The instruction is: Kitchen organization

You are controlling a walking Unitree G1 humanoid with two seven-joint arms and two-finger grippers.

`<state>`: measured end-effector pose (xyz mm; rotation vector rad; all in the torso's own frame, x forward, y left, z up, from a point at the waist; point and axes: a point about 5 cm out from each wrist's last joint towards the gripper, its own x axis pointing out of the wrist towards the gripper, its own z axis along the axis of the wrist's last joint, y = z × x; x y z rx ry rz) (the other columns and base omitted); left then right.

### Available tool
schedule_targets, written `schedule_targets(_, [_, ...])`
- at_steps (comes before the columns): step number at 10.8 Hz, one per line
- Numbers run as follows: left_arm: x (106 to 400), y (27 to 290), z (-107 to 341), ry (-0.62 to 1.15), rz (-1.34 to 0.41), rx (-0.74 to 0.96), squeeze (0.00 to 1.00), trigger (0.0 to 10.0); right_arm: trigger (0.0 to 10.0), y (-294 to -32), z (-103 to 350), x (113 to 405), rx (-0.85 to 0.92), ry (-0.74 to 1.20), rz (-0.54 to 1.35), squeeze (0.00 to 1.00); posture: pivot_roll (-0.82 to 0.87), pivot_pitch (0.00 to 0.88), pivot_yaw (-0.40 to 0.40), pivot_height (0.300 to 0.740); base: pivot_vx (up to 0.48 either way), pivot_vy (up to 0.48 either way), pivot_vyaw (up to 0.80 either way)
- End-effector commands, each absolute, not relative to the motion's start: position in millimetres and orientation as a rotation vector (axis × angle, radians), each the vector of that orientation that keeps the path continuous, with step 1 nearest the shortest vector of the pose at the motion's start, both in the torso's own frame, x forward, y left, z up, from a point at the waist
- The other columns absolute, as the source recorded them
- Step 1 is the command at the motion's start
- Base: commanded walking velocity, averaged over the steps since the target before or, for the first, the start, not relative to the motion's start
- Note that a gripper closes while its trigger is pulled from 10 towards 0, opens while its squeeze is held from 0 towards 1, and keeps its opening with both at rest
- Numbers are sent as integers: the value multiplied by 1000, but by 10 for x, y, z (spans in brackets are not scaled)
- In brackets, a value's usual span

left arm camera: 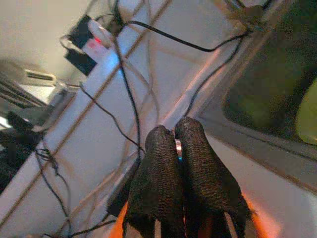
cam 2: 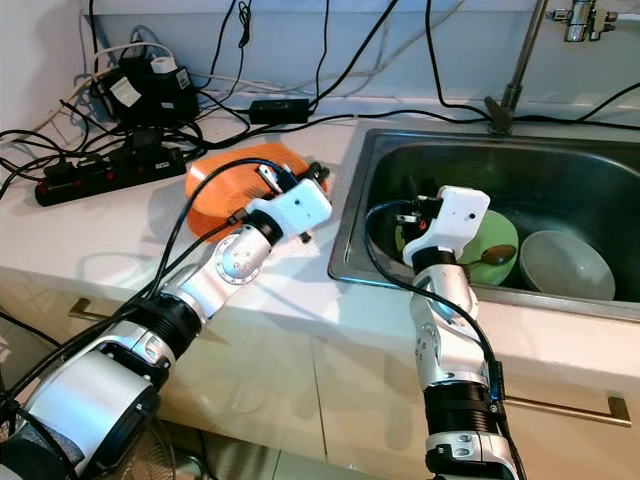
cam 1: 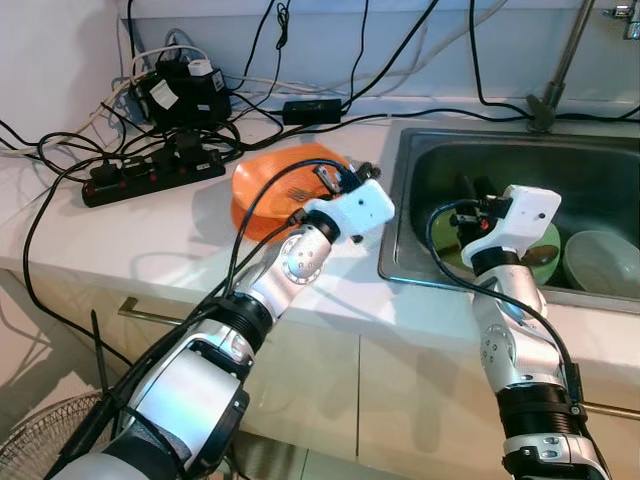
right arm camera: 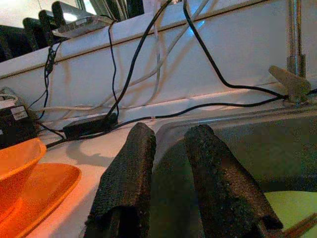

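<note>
Black power strip (cam 1: 150,175) amid tangled cables (cam 1: 60,150).

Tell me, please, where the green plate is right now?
The green plate lies in the sink, just beyond the right gripper, with a pale bowl beside it.

Counted on the counter are one orange plate (cam 1: 262,182) and one power strip (cam 1: 150,177); in the sink (cam 1: 420,150), one green plate (cam 2: 508,238), one grey bowl (cam 2: 565,265).

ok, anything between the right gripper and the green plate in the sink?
Nothing visible. The right gripper hangs open above the sink's near-left part, with the green plate just below and beyond it; a spoon lies on the plate.
</note>
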<state>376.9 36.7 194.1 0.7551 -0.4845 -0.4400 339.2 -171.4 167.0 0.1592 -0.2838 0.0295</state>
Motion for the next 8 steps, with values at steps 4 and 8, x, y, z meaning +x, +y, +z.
schedule_targets(4, [3739, 497, 2312, -683, -272, 572, 0, 0, 10000, -1724, 1740, 3427, 141, -301, 42, 0, -19, 0, 91, 740, 0, 0, 0])
schedule_targets(8, [3568, 437, 2641, -885, -295, 428, 0, 10000, 10000, -1646, 1766, 3446, 111, -309, 92, 0, -10, 0, 79, 740, 0, 0, 0])
